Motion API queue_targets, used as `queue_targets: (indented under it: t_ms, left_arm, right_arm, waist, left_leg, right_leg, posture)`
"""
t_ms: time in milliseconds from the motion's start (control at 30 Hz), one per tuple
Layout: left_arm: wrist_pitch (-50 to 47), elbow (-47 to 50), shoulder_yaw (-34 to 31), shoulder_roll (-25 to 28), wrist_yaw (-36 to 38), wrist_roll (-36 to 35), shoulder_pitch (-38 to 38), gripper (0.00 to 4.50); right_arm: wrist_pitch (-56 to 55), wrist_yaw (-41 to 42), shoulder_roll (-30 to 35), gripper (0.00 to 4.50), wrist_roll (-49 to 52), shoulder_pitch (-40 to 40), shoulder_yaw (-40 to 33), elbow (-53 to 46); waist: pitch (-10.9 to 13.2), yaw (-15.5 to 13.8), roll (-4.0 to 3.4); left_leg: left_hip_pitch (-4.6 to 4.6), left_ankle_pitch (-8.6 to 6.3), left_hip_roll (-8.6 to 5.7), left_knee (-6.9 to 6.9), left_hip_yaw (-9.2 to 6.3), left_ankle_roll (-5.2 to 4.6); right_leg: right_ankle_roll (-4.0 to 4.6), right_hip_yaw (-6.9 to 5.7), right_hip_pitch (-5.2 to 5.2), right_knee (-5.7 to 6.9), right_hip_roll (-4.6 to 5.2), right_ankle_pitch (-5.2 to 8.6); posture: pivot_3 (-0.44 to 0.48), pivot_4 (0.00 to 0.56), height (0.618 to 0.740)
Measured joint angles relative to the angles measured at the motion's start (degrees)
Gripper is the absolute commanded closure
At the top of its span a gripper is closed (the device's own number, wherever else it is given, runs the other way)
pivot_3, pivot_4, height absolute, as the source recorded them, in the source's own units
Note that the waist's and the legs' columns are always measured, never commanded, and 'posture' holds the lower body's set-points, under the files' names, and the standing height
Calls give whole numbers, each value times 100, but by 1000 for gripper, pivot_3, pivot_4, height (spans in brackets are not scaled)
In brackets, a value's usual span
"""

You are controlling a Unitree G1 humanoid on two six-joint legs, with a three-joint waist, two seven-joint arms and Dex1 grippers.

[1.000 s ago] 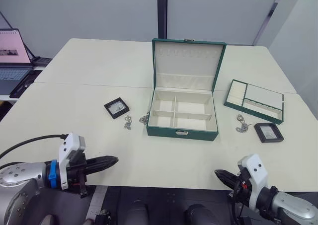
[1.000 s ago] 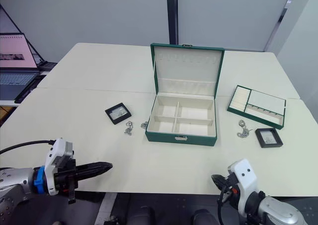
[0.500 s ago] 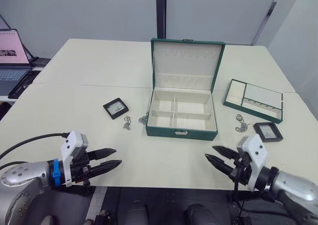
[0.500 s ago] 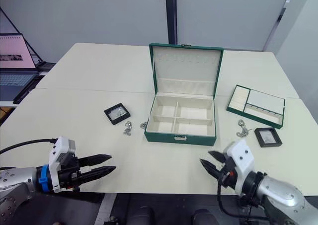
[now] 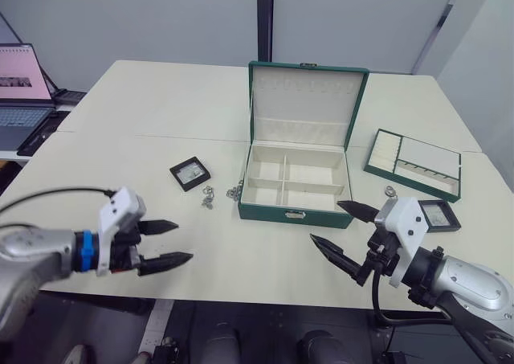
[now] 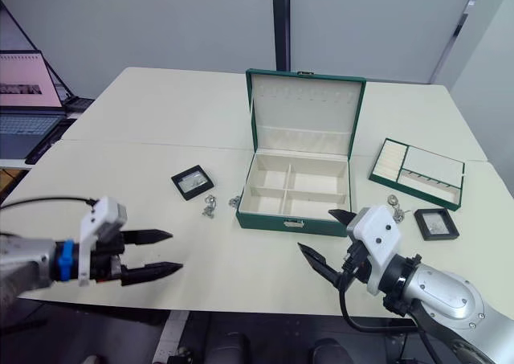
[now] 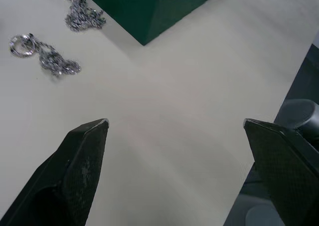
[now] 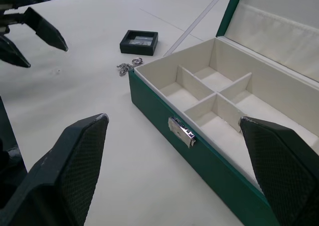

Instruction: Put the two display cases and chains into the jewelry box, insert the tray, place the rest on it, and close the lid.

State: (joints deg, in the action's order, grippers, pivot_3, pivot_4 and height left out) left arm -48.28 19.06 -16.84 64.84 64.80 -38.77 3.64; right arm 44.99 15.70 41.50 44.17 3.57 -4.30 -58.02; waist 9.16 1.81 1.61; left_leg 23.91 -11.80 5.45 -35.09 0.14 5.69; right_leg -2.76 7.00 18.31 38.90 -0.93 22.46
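The dark green jewelry box (image 5: 281, 213) stands mid-table with its cream-lined lid (image 5: 305, 99) upright. One display case (image 5: 190, 173) lies left of the box. Two chains (image 5: 208, 197) (image 5: 234, 191) lie between that case and the box. Another display case (image 6: 436, 223) and a chain (image 6: 393, 206) lie right of the box, with the tray (image 5: 414, 163) behind them. My left gripper (image 5: 183, 242) is open and empty over the near-left table. My right gripper (image 5: 325, 222) is open and empty just in front of the box's right corner.
A laptop (image 5: 20, 91) sits off the table's far left. The table's front edge runs just below both grippers. Bare tabletop lies between the grippers and behind the box.
Both grippers went from shut to wide open. The right arm rose over the tabletop, reaching the box's front.
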Motion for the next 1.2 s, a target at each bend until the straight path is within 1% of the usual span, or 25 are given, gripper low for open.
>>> queue_targets:
  t_ms: [100, 133, 167, 200, 267, 300, 333, 433, 533, 733, 800, 1033, 1200]
  left_arm:
    - [-268, -253, 485, 440, 147, 25, 903, 0]
    - [-321, -415, 889, 603, 232, 193, 1441, 0]
    - [-354, -446, 1072, 685, 250, 288, 1690, 0]
    - [-385, -526, 1396, 771, 295, 466, 2058, 0]
    - [-251, -719, 2308, 917, 356, 1282, 2887, 0]
    - [-198, -817, 2581, 914, 367, 1554, 3124, 0]
    - [-128, -1034, 3049, 849, 426, 1986, 3526, 0]
    - [-139, -1616, 3800, 448, 541, 2687, 4307, 0]
    - [-328, -2317, 4569, -251, 614, 3390, 5199, 0]
    - [-378, -3240, 5357, -1107, 883, 4138, 5895, 0]
    - [-384, -3469, 5493, -1251, 961, 4296, 5995, 0]
    - [-413, -4151, 5644, -1728, 1084, 4696, 6189, 0]
    - [-379, -4445, 5644, -1895, 1078, 4875, 6201, 0]
  right_arm:
    - [4, 31, -1, 41, -5, -26, 58, -12]
    - [13, 48, -2, 41, -16, -28, 101, -2]
    - [11, 57, -4, 41, -17, -40, 110, -3]
    - [9, 59, -7, 41, -25, -51, 118, -2]
    - [-11, 60, -9, 41, -89, -104, 134, 7]
    - [-22, 64, -9, 41, -112, -105, 142, 5]
    - [-23, 71, -4, 41, -160, -98, 176, 5]
    - [-22, 115, 2, 41, -254, -114, 269, 1]
    - [-15, 142, 1, 41, -259, -179, 330, -5]
    - [102, 55, -4, 41, -239, -318, 337, -9]
    - [186, 24, -7, 41, -213, -427, 335, -8]
    - [652, -304, -80, 41, 215, -1029, 310, -8]
    - [953, -595, -132, 41, 531, -1344, 304, -7]
  waist:
    - [3, 0, 5]
    - [6, 0, 3]
    - [6, -1, 4]
    - [5, -4, 4]
    - [6, -5, 3]
    - [7, 1, 2]
    - [8, -9, 0]
    - [7, -19, 1]
    - [7, -44, 3]
    - [7, -26, 3]
    - [7, -6, 3]
    - [7, -27, 3]
    - [7, -25, 2]
  left_leg:
    - [3, 0, 2, 2, -1, 0]
    - [4, 0, 0, 2, 2, 0]
    - [14, 0, 0, 2, 2, -1]
    - [17, 0, -1, 2, 2, -1]
    - [19, 1, -1, 1, 3, -1]
    - [17, 1, 0, 1, 6, -2]
    - [17, 1, 0, 1, 5, -2]
    - [21, 1, 1, 0, 3, -2]
    - [32, 2, 1, -10, -2, -3]
    - [38, 5, 3, -13, -4, -4]
    - [38, 5, 3, -14, -3, -5]
    - [45, 7, 3, -23, -7, -7]
    - [46, 7, 4, -28, -10, -8]
  right_leg:
    - [0, 0, 2, -1, -4, 0]
    - [0, 1, -1, 0, -4, 0]
    - [0, 4, -7, 1, -6, 0]
    - [0, 4, -7, 2, -6, 0]
    - [0, 8, -4, 2, -9, 0]
    - [0, 14, -3, 2, -10, 0]
    - [0, 12, -2, 3, -13, 0]
    - [0, 12, -4, 3, -15, 0]
    - [0, 6, -2, 3, -15, 0]
    - [0, 6, 0, 6, -16, -1]
    - [0, 8, 0, 7, -15, -1]
    - [0, -1, -2, 8, -12, -1]
    - [0, -2, -2, 9, -12, -1]
  posture:
    - [0, 150, 740]
    - [0, 150, 740]
    - [0, 150, 740]
    - [0, 150, 740]
    - [0, 150, 740]
    - [0, 150, 740]
    - [0, 150, 740]
    - [0, 150, 740]
    - [0, 150, 740]
    - [0, 150, 740]
    - [0, 150, 740]
    - [0, 150, 740]
    - [0, 150, 740]
